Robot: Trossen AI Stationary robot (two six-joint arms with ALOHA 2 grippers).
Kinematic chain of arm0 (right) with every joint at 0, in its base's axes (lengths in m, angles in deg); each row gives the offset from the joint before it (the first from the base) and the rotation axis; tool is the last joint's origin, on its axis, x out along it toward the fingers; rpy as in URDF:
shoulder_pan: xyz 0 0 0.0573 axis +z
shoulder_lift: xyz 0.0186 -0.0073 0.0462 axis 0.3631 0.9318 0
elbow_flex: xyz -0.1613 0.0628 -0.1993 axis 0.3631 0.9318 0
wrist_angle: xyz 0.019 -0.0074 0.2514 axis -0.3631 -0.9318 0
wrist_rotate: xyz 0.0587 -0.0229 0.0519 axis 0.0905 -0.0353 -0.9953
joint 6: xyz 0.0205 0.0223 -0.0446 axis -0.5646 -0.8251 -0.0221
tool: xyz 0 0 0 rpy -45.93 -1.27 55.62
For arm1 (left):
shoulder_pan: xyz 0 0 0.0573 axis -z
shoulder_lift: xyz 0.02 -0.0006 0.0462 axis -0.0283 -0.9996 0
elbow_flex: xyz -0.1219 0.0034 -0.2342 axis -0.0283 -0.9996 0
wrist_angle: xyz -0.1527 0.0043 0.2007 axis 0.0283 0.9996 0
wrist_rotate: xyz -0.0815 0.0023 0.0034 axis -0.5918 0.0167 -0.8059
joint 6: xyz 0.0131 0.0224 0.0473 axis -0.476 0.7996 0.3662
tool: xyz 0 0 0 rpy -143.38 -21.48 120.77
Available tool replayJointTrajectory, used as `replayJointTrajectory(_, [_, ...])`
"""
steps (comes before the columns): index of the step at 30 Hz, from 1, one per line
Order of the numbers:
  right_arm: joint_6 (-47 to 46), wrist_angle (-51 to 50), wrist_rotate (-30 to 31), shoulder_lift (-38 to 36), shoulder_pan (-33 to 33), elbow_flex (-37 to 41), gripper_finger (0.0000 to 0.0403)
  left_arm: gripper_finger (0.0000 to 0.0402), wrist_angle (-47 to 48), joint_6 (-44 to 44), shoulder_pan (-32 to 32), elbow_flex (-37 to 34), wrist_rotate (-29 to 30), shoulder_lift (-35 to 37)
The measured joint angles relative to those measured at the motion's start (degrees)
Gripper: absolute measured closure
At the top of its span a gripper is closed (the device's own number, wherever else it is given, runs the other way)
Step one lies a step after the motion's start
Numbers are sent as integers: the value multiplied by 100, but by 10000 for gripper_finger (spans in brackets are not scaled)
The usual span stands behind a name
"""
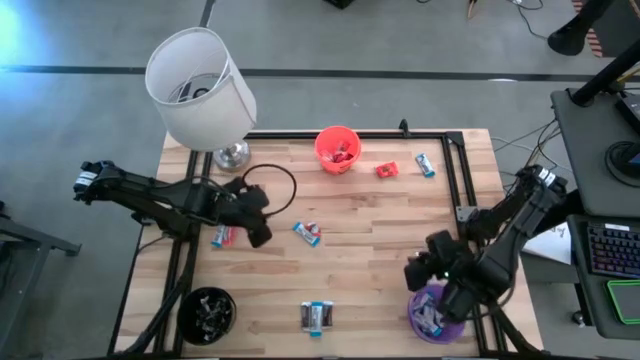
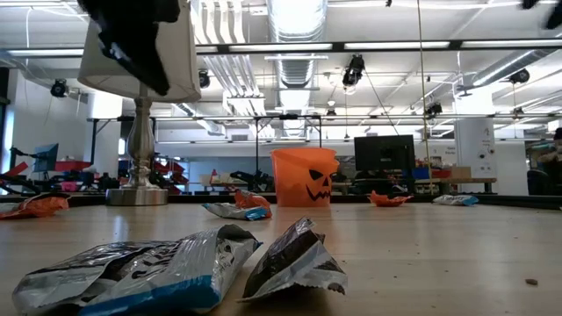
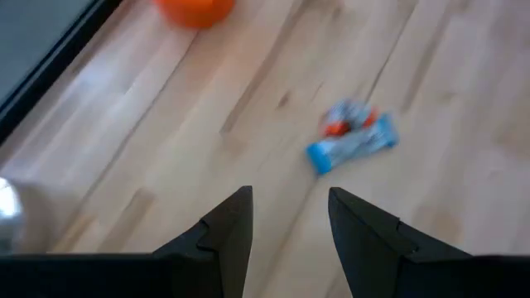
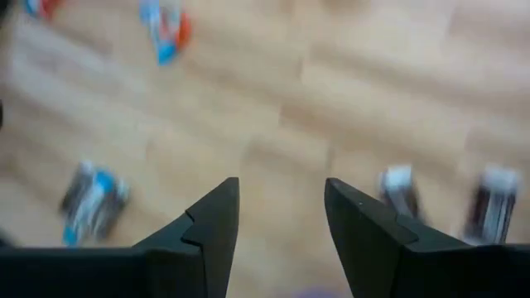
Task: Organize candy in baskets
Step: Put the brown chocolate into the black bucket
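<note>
Both grippers empty w/ fingers apart: left gripper (image 1: 262, 237) should drop straight over the blue candy (image 1: 307, 233) on the bench, imo.

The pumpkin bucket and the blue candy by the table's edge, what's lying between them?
In the high view, one red candy lies on the wood between the orange bucket and the blue candy.

Both arms are black and jointed, built of chunky segments. The left arm (image 1: 150, 198) carries a looping black cable. Each claw (image 3: 286, 236) ends in two dark, angular, wedge-shaped fingers (image 4: 207, 232).
</note>
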Motion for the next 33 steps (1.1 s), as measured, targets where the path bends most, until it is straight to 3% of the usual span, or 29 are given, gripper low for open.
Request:
replayJointTrajectory(4, [407,-358,473,-26,-276,0,233,260,-798,-82,-1,0,-33,0])
replayJointTrajectory(15, [2442,-368,508,-317,-816,2,232,260,-1391,-1227,26,111,-561,-2])
replayJointTrajectory(24, [2801,-996,542,-675,-1459,2,232,260,-1396,-3367,419,193,-1026,-164])
replayJointTrajectory(33, [3939,-976,569,-717,-2014,2,232,260,-1864,-5454,1332,298,-1034,-1520])
